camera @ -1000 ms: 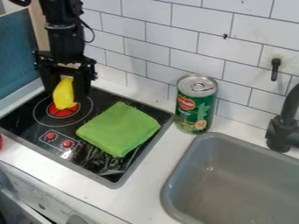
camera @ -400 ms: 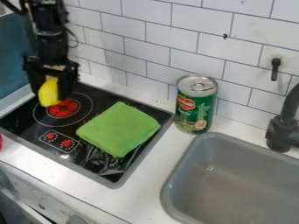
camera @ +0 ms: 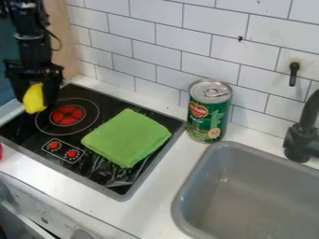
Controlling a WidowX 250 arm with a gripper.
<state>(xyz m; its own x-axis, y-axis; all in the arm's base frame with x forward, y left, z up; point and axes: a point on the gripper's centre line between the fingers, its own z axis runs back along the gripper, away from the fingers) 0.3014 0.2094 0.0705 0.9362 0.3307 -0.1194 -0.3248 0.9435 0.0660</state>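
**Pincer (camera: 35,100) and yellow piece (camera: 33,98) have shifted left**

Since the earlier frames, my arm (camera: 32,46) has travelled toward the view's left edge, carrying the yellow piece along. A second ago it hung in front of the burner (camera: 67,115); now that red-centred ring shows whole, just to the right of it. The cloth, can and sink lie as they did.

I have the pincer pinching the yellow piece, one finger on either side, with its rounded lower end poking out below. It hangs at the stove's (camera: 26,134) far left edge (from this camera I can't tell how high above the surface it is).

The green cloth (camera: 126,138) lies flat, folded into a thick square, on the right part of the stove. Two red knobs (camera: 54,145) sit near the stove's front edge, between burner and cloth in the view.

On the white tabletop (camera: 157,193), the can (camera: 209,111) stands upright between the stove and the grey sink (camera: 180,196), near the tiled wall (camera: 187,28). It has a silver lid and a green label. At the right are the black tap (camera: 303,135) and, above it on the wall, a small black hook (camera: 294,73).
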